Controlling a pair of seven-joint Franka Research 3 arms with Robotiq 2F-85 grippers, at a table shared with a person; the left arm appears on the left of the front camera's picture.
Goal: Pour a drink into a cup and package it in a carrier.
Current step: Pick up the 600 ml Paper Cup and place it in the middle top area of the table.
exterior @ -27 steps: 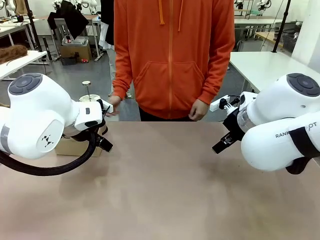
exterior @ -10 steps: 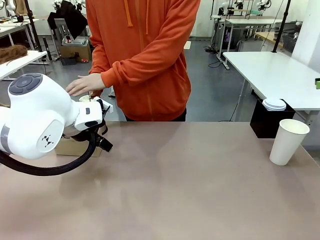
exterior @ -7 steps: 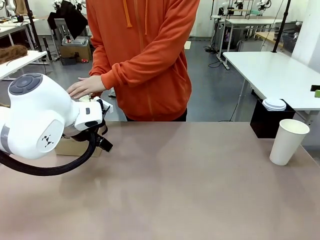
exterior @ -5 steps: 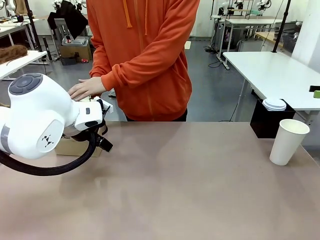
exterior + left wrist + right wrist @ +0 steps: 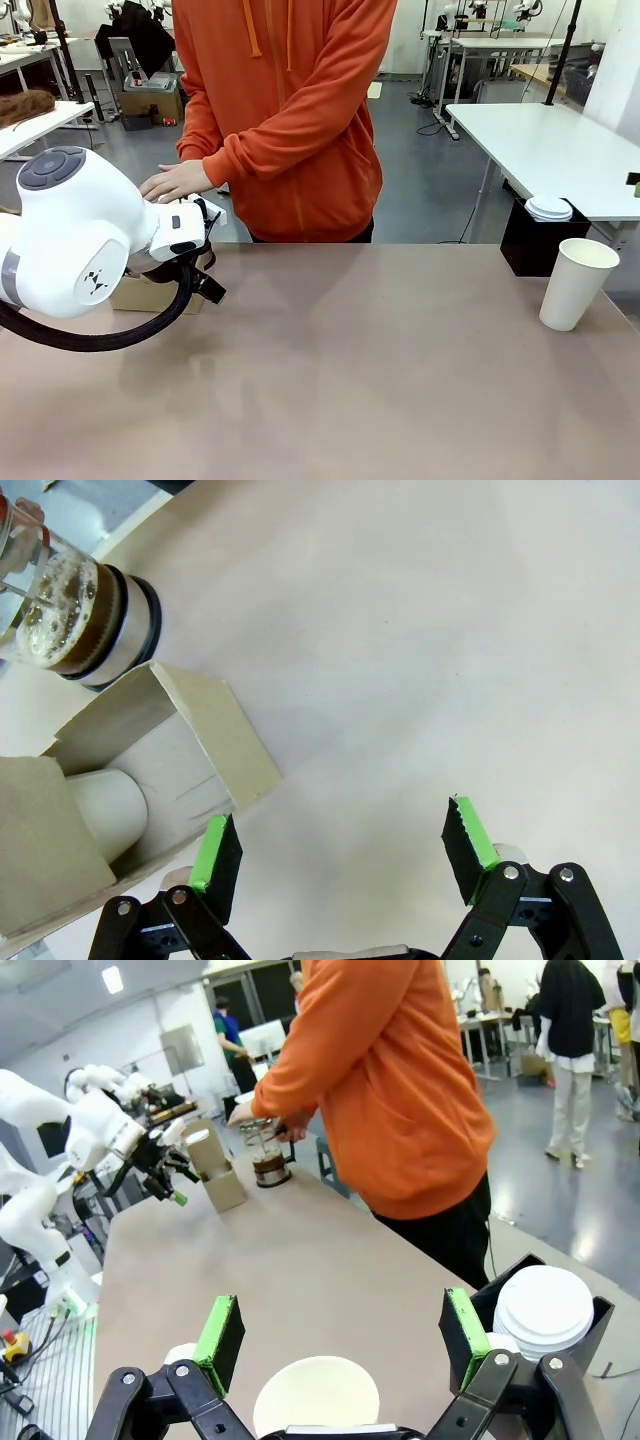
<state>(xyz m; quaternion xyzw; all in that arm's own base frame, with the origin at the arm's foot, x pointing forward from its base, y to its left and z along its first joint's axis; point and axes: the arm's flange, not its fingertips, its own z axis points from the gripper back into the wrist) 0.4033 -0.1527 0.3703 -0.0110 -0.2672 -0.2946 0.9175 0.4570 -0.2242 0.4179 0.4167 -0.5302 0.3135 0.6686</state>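
Jaws are standing apart: left gripper (image 5: 340,830) hovering beside the carrier (image 5: 215,742), right gripper (image 5: 340,1308) far from it, by the cup (image 5: 315,1397)

I see a wide, flat brown table top (image 5: 350,380) in front of me. Across it stands a person in a bright orange sweatshirt (image 5: 300,120). Near the far right corner of the table I see a small black box (image 5: 535,245) with round white plastic lids (image 5: 548,208) sticking out of its top. Behind are a long white table (image 5: 540,140) and a grey floor (image 5: 430,190). Through the right wrist camera I see someone in dark clothes (image 5: 570,1020) far off.
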